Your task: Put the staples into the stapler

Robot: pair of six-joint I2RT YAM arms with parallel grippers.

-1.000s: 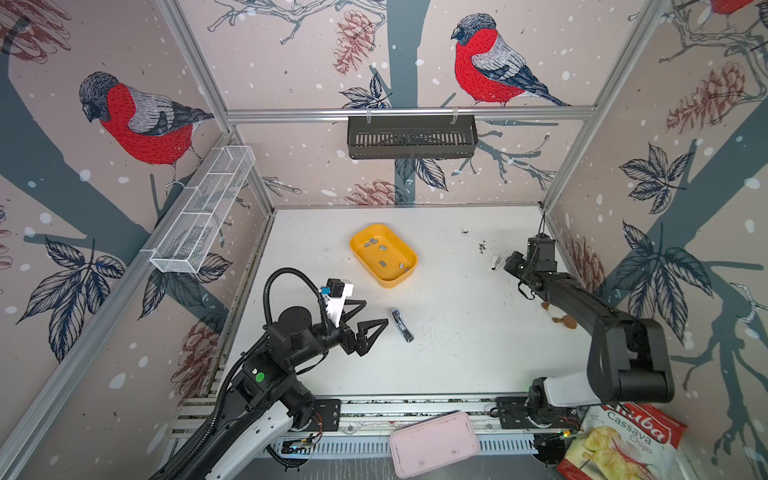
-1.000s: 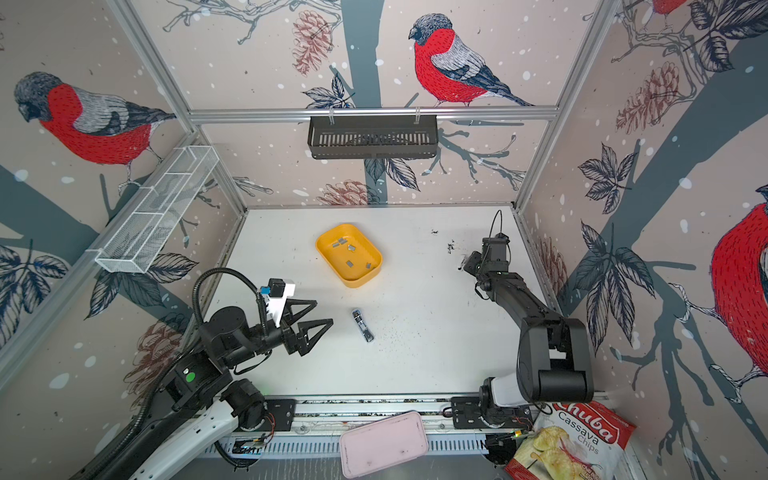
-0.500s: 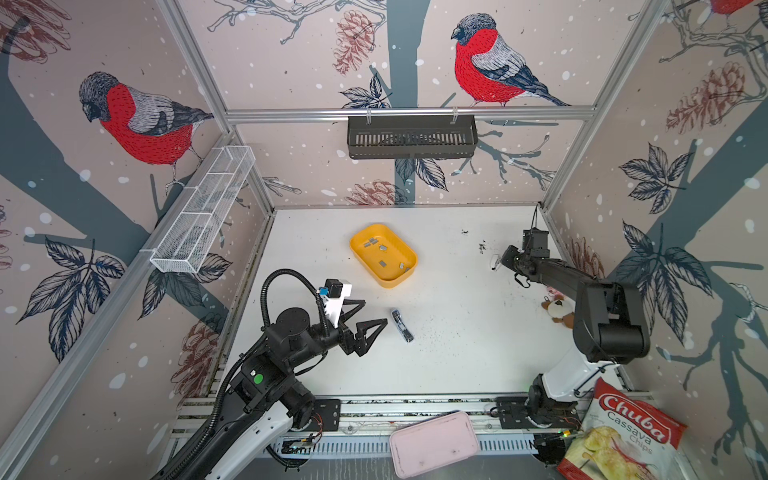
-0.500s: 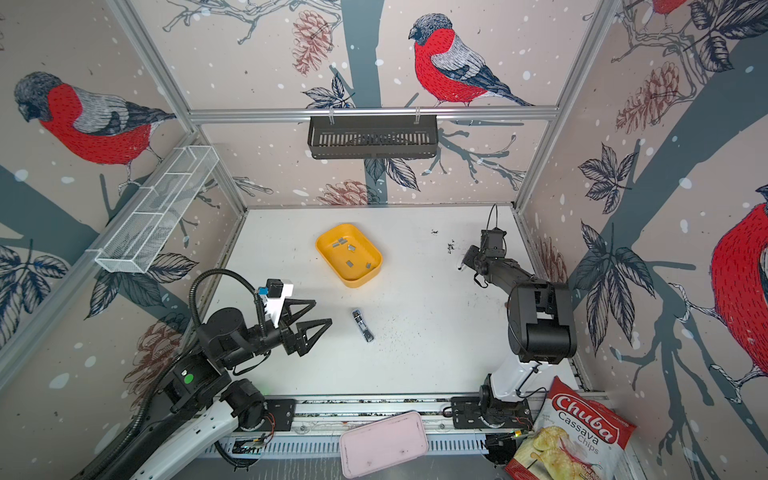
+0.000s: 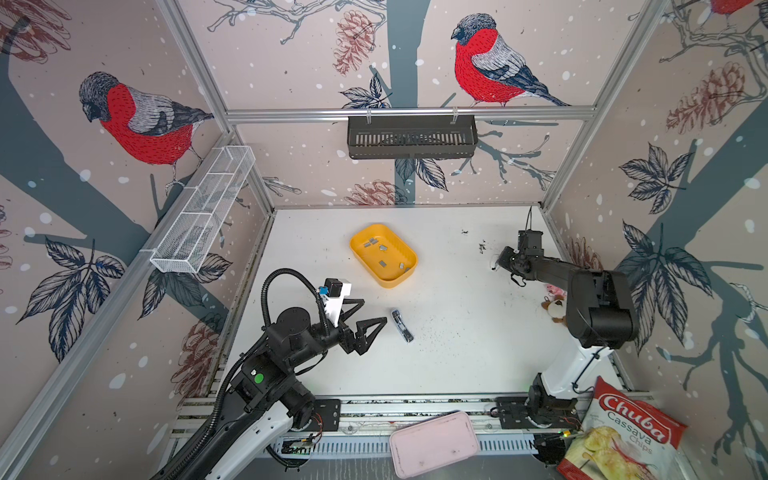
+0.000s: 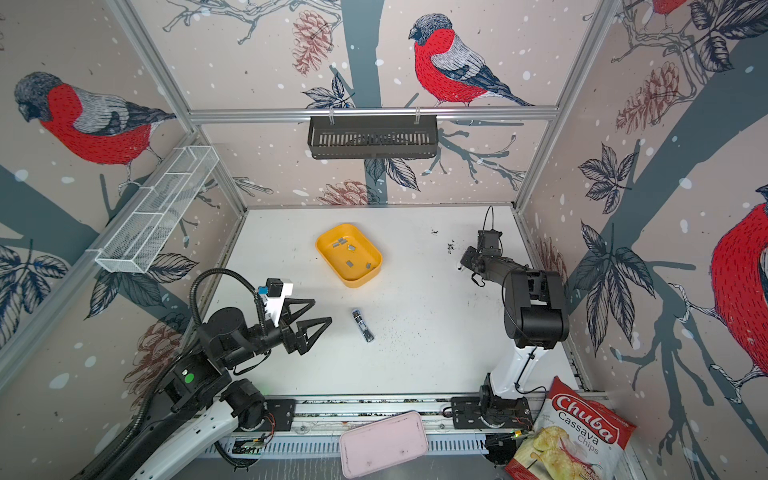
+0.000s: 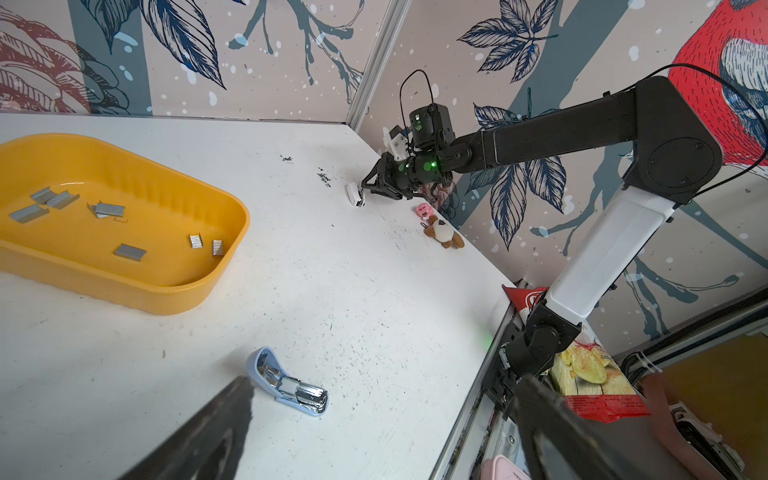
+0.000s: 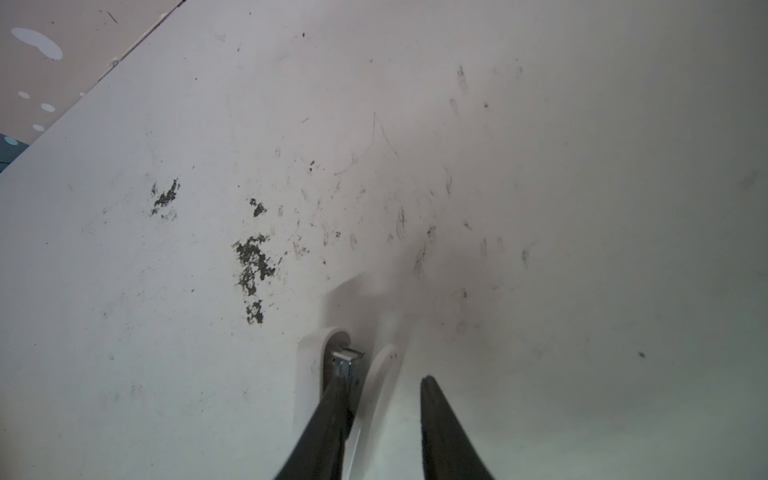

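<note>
The right tool (image 8: pixel 382 380) has narrowed around the lid of a white stapler (image 8: pixel 309 374) near the right wall, not yet clamped. The left tool (image 5: pixel 373 310) gapes beside a blue stapler (image 5: pixel 402 325). Staples (image 5: pixel 382 248) remain in the yellow tray (image 5: pixel 390 284); loading seems unstarted.

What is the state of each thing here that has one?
left hand: wide open, empty.
right hand: partly open, fingers at the white stapler.
white stapler: appears open.
blue stapler: lying open, metal channel exposed.
staples: scattered loose in the yellow tray.
</note>
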